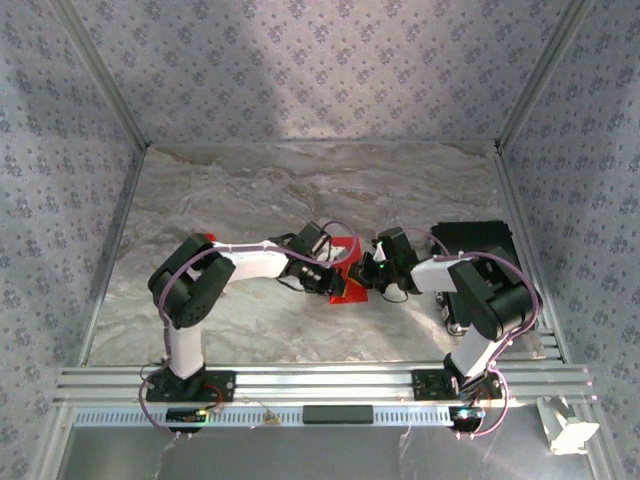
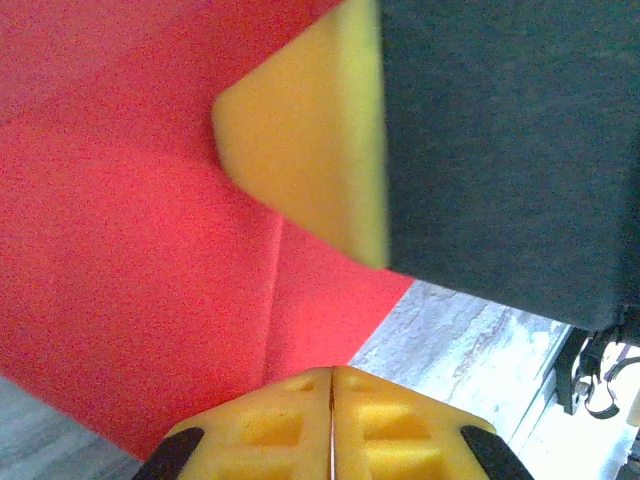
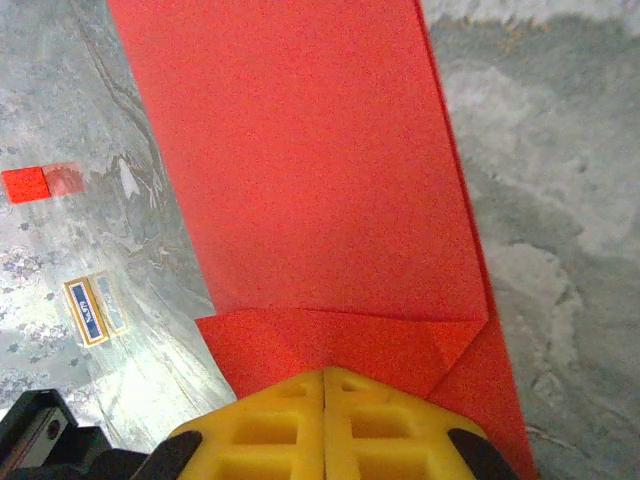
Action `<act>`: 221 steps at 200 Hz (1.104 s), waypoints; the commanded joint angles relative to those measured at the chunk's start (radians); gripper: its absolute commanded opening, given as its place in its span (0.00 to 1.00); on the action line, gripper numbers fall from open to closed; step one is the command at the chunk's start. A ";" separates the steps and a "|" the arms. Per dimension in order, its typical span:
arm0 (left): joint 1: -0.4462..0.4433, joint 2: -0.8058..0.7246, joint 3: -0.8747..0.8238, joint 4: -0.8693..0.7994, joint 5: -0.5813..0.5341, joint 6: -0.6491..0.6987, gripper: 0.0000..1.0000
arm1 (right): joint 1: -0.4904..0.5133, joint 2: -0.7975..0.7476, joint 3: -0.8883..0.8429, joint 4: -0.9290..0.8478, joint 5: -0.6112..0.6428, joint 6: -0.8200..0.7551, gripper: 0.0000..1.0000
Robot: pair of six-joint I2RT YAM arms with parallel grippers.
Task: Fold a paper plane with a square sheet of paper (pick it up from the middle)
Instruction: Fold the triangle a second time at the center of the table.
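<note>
Lying lengthwise near-to-far: red paper

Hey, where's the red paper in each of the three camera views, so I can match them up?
Top external: the red paper sits mid-table, just below and right of the picture's centre.
Left wrist: it spreads across the left and middle.
Right wrist: it runs as a broad band down the centre.
Shared landmark: the marbled table beneath it.
</note>
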 commanded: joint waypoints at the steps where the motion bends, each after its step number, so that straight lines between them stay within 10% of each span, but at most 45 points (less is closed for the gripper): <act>1: -0.005 -0.012 0.035 -0.042 0.024 0.040 0.08 | -0.011 0.016 -0.033 -0.077 0.048 0.006 0.07; 221: 0.029 -0.199 -0.227 0.011 -0.022 -0.017 0.03 | -0.022 0.028 -0.035 -0.065 0.034 0.005 0.07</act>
